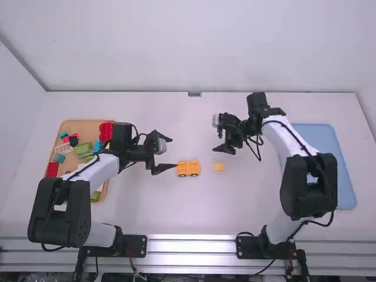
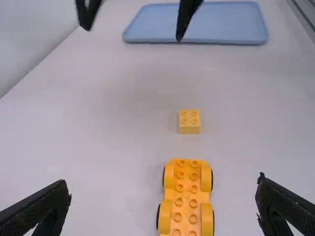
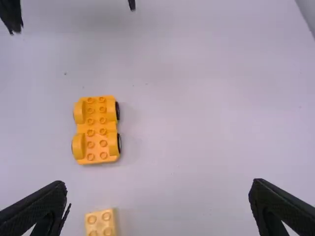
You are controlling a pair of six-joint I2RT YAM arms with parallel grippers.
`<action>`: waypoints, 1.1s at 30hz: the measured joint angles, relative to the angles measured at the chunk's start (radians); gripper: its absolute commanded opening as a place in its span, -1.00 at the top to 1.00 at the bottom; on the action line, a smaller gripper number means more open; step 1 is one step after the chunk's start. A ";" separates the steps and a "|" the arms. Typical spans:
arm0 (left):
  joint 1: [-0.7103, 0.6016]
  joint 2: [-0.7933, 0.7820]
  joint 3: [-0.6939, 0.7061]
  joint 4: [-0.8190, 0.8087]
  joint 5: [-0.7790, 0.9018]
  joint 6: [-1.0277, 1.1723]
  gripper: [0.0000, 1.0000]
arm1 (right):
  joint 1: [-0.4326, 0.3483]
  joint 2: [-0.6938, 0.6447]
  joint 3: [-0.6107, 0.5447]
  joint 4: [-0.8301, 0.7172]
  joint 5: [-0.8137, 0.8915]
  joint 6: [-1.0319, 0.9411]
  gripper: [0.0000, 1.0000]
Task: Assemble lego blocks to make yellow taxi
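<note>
My left gripper [image 1: 173, 154] stands open in the high view, just left of the orange-yellow car base [image 1: 188, 168]. My right gripper [image 1: 218, 136] is open too, above and behind the small yellow block [image 1: 218, 167], which lies right of the base without touching it. In the left wrist view, the left gripper [image 2: 165, 201] has its fingers wide apart, with the wheeled, studded base [image 2: 186, 196] between them and the block [image 2: 189, 121] beyond. In the right wrist view, the right gripper [image 3: 158, 201] holds nothing; the base [image 3: 97, 130] and block [image 3: 101, 222] rest on the table.
An orange-brown tray [image 1: 89, 127] of loose colored blocks sits at the left, partly behind the left arm. A blue tray [image 1: 346, 170] lies at the right, partly behind the right arm. White walls [image 1: 194, 47] border the table [image 1: 176, 214].
</note>
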 measured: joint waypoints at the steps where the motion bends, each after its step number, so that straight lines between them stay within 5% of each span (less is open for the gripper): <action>1: -0.002 0.000 0.000 0.000 -0.005 0.007 -0.98 | -0.010 0.000 -0.026 0.022 -0.012 -0.003 -0.98; 10: -0.019 0.066 0.000 0.068 -0.023 0.075 -0.98 | -0.090 0.035 -0.293 0.339 -0.185 -0.037 -0.98; 17: -0.019 0.103 0.000 0.099 -0.009 0.077 -0.98 | -0.118 0.231 -0.311 0.360 -0.222 -0.043 -1.00; 21: -0.019 0.106 0.000 0.103 0.021 0.077 -0.98 | -0.115 0.303 -0.278 0.269 -0.210 -0.093 -0.78; 27: -0.019 0.106 0.000 0.101 0.042 0.077 -0.98 | -0.105 0.370 -0.222 0.187 -0.192 -0.249 -0.06; 33: -0.019 0.106 0.000 0.100 0.042 0.078 -0.98 | -0.104 0.373 -0.222 0.186 -0.152 -0.290 0.24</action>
